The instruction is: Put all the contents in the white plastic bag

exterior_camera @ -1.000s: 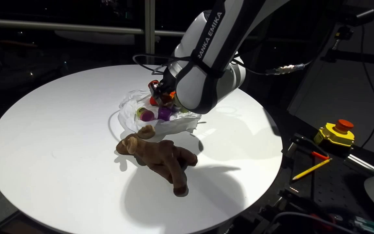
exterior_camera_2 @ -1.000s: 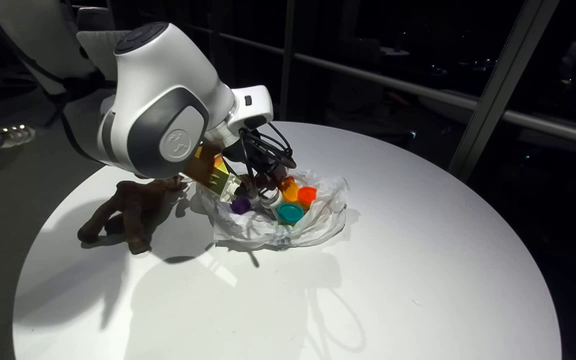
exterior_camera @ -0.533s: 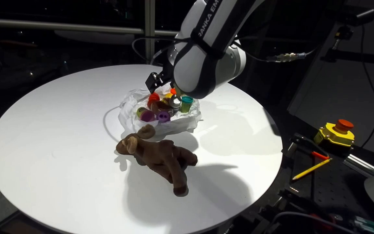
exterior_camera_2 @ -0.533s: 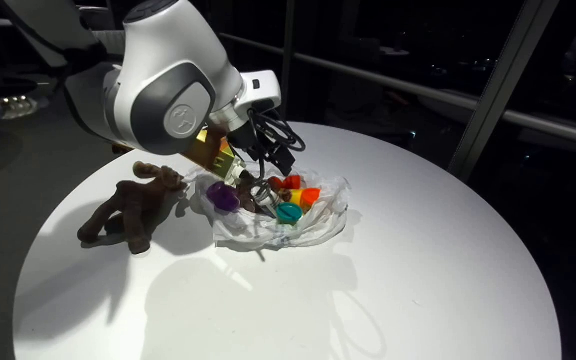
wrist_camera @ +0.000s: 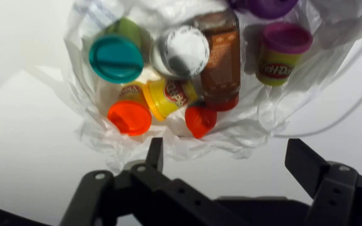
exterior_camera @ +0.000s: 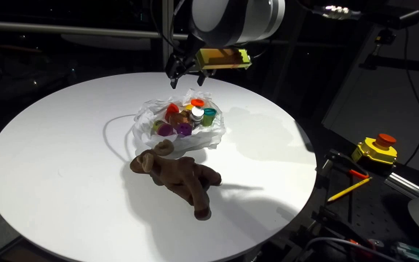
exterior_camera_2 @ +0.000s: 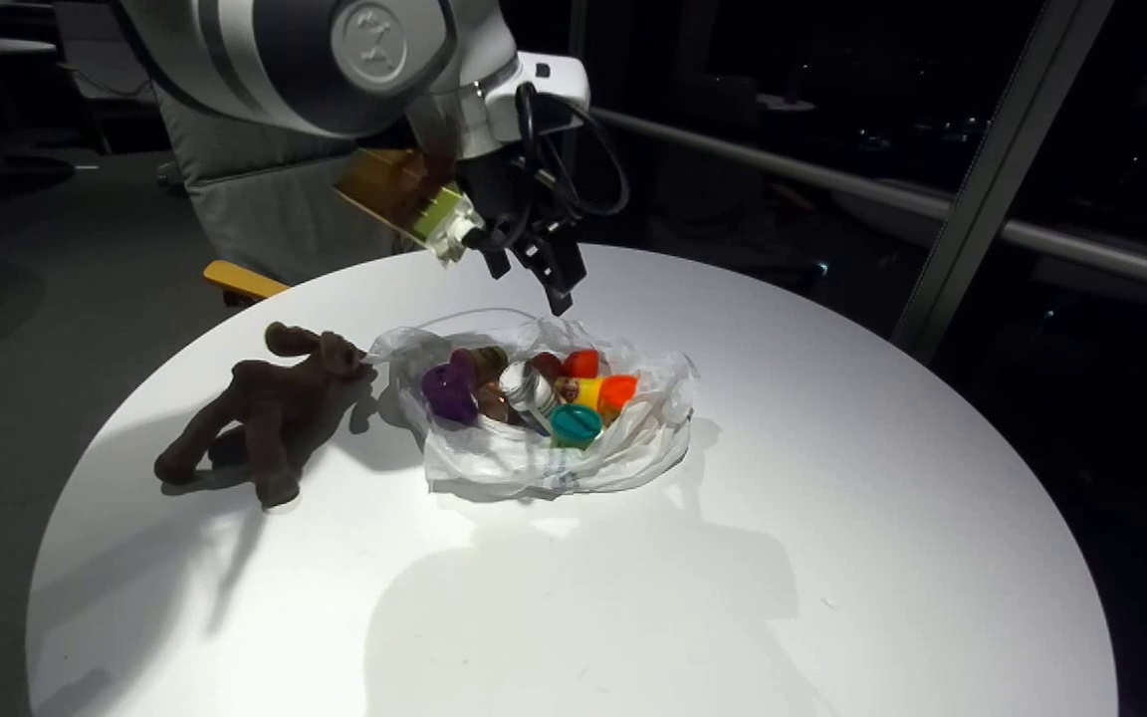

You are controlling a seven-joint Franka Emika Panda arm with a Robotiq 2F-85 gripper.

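The white plastic bag (exterior_camera: 142, 125) lies spread and crumpled on the round table. In the wrist view it holds a teal-lidded tub (wrist_camera: 116, 59), a white-capped bottle (wrist_camera: 185, 51), a brown bottle (wrist_camera: 221, 66) with a red cap, a tub with a purple-pink lid (wrist_camera: 286, 39), an orange-lidded tub (wrist_camera: 130, 117), a yellow tub (wrist_camera: 170, 97), a pointed red piece (wrist_camera: 200, 121) and a purple item (wrist_camera: 269, 6). My gripper (wrist_camera: 225, 144) hangs above the bag's far edge in both exterior views, fingers wide apart, nothing between them. A brown plush animal (exterior_camera: 180, 174) lies beside the bag.
The white round table (exterior_camera_2: 832, 558) carries the bag and the plush. Off its edge, a yellow box with a red button (exterior_camera: 378, 149) and a yellow pencil (exterior_camera: 349, 189) sit on a dark surface. A grey chair (exterior_camera_2: 245, 189) stands behind the table.
My gripper, low among the items in the bag a second ago and apparently around the brown bottle, has opened and risen well above it. The bottle now lies in the bag.
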